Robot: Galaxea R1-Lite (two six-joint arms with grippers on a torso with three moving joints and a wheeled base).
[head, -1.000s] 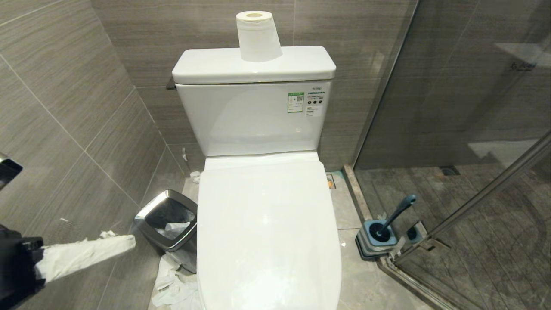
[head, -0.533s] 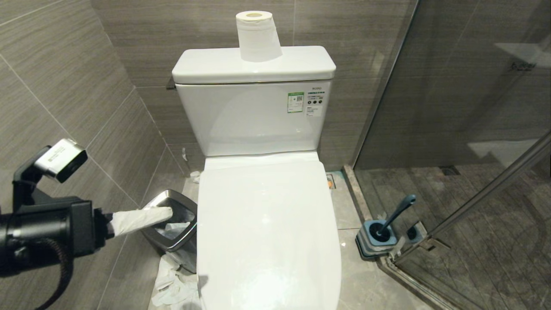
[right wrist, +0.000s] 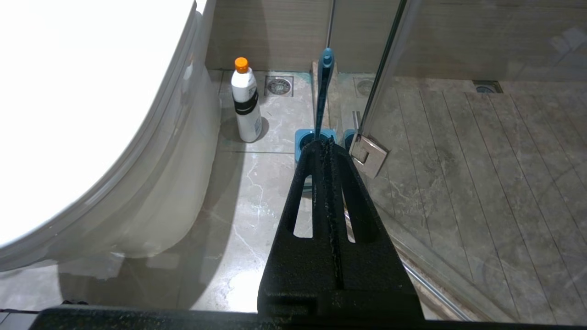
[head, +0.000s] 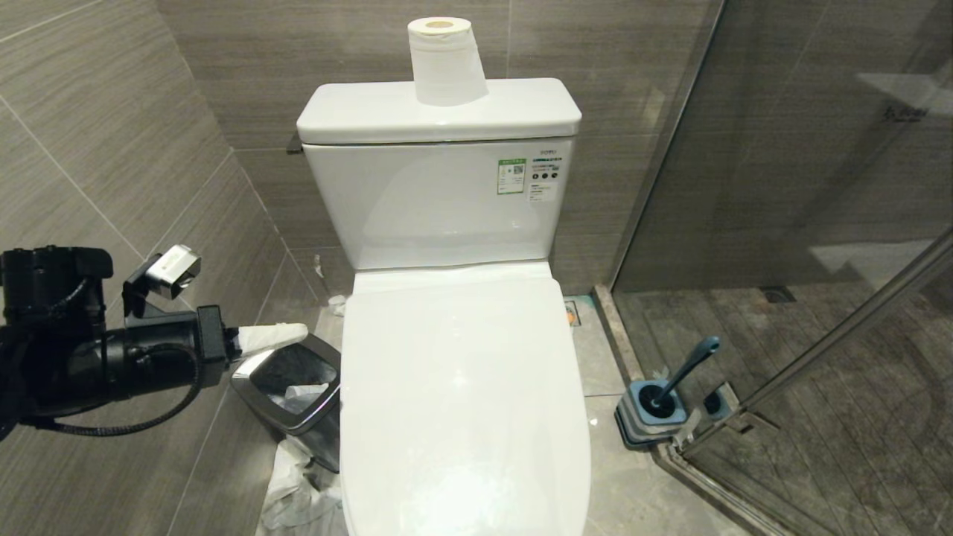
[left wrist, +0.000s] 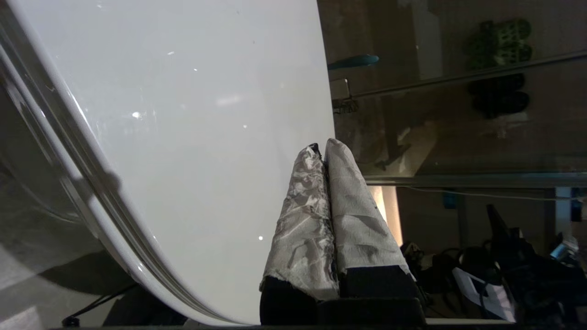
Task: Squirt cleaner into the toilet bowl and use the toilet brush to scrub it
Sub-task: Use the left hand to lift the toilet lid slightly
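Item: left end effector (head: 272, 336). Our left arm now reaches in level from the side, above the waste bin (head: 290, 381) and just beside the toilet bowl (head: 461, 402). Its two paper-wrapped fingers (left wrist: 353, 201) are pressed together with nothing between them.

Change noted: a second ago we see only the wrapped tip low at the picture's edge, well apart from the toilet bowl. Half a second ago it lies over the bin's rim. Now it sits lower, nearer the closed lid's edge. The head camera has not shifted; toilet, bin and brush keep their places.

Meaning, as we judge it: the lid is still down, so no cleaner can go in yet. We read this approach as the start of reaching for the waste bin. The task proper has not begun.

Item: right end effector (right wrist: 328, 143). Parked to the right of the toilet bowl, fingers together, holding nothing.

Item: cleaner (right wrist: 246, 101). Upright on the floor close beside the toilet bowl's base, on its right, untouched, orange cap on.

Item: toilet brush (head: 689, 366). Standing in its holder (head: 646, 417), further right of the toilet bowl, against the glass shower door.

Item: paper roll (head: 445, 63). On the cistern lid behind the toilet bowl.

Item: crumpled paper (head: 298, 491). On the floor left of the toilet bowl.
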